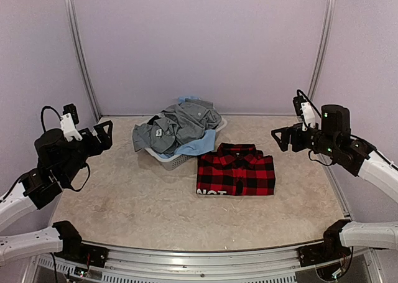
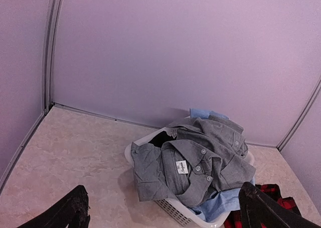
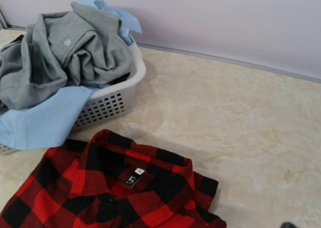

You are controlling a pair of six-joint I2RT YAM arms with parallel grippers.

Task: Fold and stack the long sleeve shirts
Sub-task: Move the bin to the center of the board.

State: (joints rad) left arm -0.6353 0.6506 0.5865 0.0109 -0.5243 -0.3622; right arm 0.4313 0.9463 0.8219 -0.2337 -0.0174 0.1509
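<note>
Black end effectors (image 1: 106, 135) (image 1: 277, 139), white forearm shells (image 1: 31, 242), looping black cables (image 1: 46, 112)

Beige marbled table (image 1: 124, 196), white laundry basket (image 1: 177, 161) at the back, folded red-and-black plaid shirt (image 1: 236, 171) just beside it

We see a robot test cell, a lab rather than a home. Plain lilac panels (image 1: 199, 40) close off the back and sides of the frame. A metal upright (image 1: 82, 53) runs up the left corner. The left arm (image 1: 56, 158) and right arm (image 1: 339, 143) are bolted to an aluminium rail (image 1: 199, 261) along the bottom edge of a beige marbled surface (image 1: 137, 202).
</note>
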